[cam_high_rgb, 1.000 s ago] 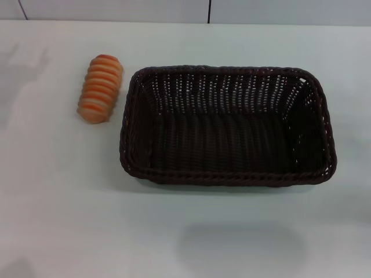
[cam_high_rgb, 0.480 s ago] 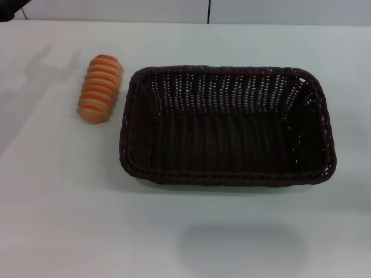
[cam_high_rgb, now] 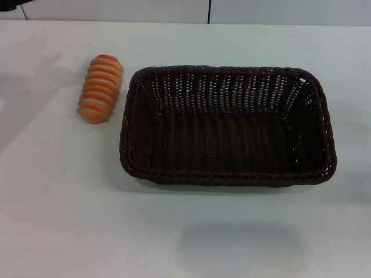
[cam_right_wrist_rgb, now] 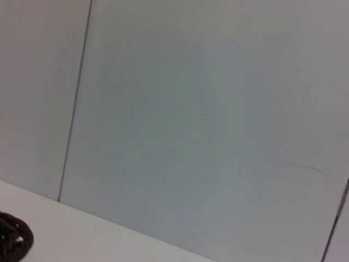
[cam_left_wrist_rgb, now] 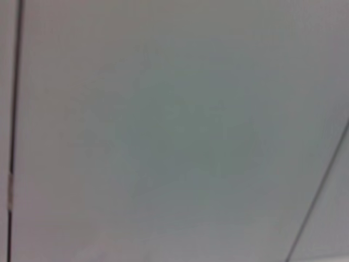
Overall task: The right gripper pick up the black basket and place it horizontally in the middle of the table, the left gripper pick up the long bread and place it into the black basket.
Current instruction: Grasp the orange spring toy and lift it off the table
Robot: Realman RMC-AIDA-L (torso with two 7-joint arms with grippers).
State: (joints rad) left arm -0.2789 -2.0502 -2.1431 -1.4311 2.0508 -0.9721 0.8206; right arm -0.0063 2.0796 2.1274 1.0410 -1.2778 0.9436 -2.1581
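The black basket (cam_high_rgb: pixel 227 124) stands empty in the middle of the white table (cam_high_rgb: pixel 185 231), long side across. A corner of its braided rim shows in the right wrist view (cam_right_wrist_rgb: pixel 13 240). The long bread (cam_high_rgb: pixel 101 88), orange with cream ridges, lies on the table just left of the basket, apart from it. A dark sliver of my left arm (cam_high_rgb: pixel 11 5) shows at the top left corner, far behind the bread. The right gripper is out of view.
A pale wall with dark seams (cam_high_rgb: pixel 208 10) runs behind the table's far edge. A faint shadow (cam_high_rgb: pixel 35 75) lies on the table left of the bread. The left wrist view shows only the wall.
A dark sliver of the left arm has come into the top left corner, and the shadow on the table's left side has shifted. Basket and bread have not moved.
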